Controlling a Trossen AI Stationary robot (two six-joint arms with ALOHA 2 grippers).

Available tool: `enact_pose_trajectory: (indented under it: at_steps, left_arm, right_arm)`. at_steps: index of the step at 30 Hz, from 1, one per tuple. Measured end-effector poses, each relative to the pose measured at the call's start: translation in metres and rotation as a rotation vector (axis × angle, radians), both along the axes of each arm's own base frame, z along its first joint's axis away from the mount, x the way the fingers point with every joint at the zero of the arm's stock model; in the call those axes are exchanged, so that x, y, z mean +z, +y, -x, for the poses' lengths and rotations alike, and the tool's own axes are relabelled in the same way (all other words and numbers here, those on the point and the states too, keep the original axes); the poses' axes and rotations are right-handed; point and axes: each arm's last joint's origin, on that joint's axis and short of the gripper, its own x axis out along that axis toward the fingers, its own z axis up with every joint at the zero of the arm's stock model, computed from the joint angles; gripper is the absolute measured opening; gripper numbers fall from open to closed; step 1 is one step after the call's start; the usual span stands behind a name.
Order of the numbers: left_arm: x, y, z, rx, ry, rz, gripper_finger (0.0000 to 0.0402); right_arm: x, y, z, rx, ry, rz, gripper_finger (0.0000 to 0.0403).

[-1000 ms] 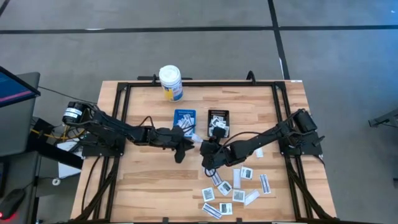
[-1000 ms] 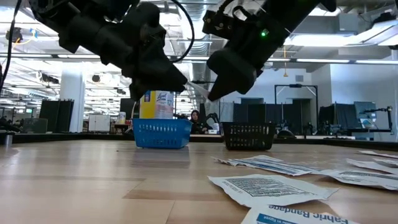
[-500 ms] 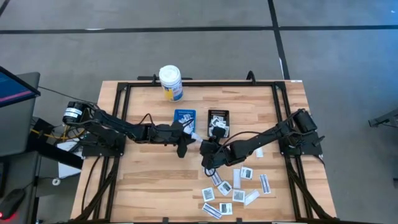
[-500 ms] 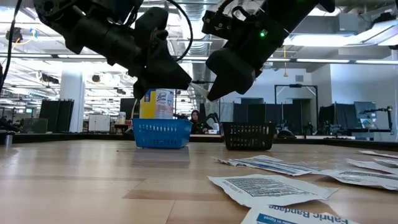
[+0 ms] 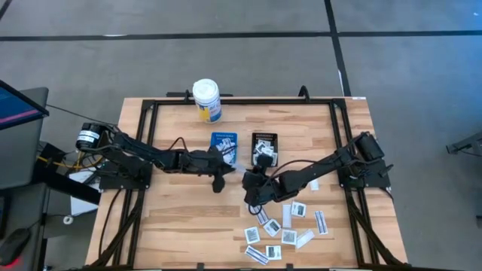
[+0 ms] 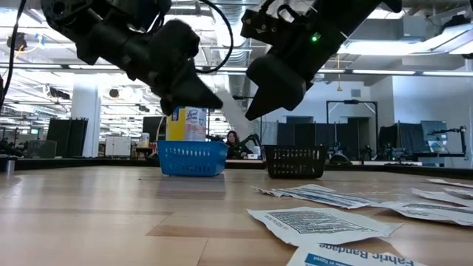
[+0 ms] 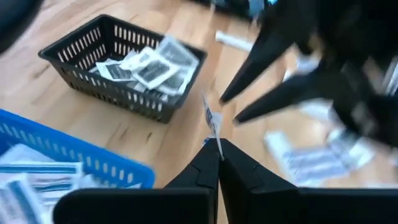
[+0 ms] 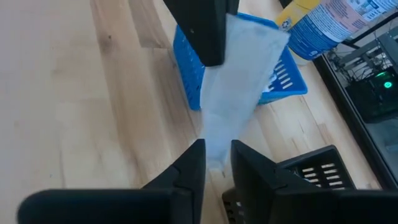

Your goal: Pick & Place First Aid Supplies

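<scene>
**Packet held by the left arm above mid-table**

Above the middle of the table [image 5: 181, 218], just near of the two baskets, a narrow white packet [image 8: 239, 93] is seen between both arms. The left gripper [image 7: 217, 149] is closed on one end of it, the strip standing edge-on from the pinched fingertips. In the right wrist view the right gripper [image 8: 214, 155] has its fingers standing slightly apart with the other end of the packet just beyond their tips, not between them.

The blue basket [image 5: 223, 143] and the black basket [image 5: 264, 143] stand side by side at the far middle, each already holding packets. The loose pile of packets [image 5: 286, 229] lies flat on the near right of the table. A white bottle [image 5: 206, 99] stands beyond the blue basket.

The packet is judged very light, thin and limp: it bends in the air under its own weight. A firm pinch on a short end or edge is advised, since a flat paper face offers little purchase and may slip or crease. The flat-lying ones are expected to be hard to lift without an edge being caught first.
</scene>
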Motion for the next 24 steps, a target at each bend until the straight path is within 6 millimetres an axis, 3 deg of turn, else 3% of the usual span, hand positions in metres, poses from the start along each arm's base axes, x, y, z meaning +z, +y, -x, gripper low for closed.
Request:
enact_pose_trajectory:
  at_steps: [4,8,17,24]
  left_arm:
    - [-0.007,0.000,0.003,-0.061,0.091,-0.171,0.0006]
    - [-0.007,-0.008,0.003,-0.189,0.076,-0.206,0.0006]
    - [-0.004,-0.037,0.007,-0.408,0.021,-0.405,0.0005]
    - [-0.003,-0.037,0.007,-0.339,0.023,-0.460,0.0004]
  right_arm:
    - [0.001,0.008,0.003,0.023,-0.002,-0.001,0.0080]
    - [0.003,0.014,0.001,0.039,-0.034,-0.022,0.0087]
    - [0.012,0.009,-0.018,0.165,-0.160,-0.291,0.0089]
    - [0.012,0.009,-0.019,0.215,-0.140,-0.350,0.0089]
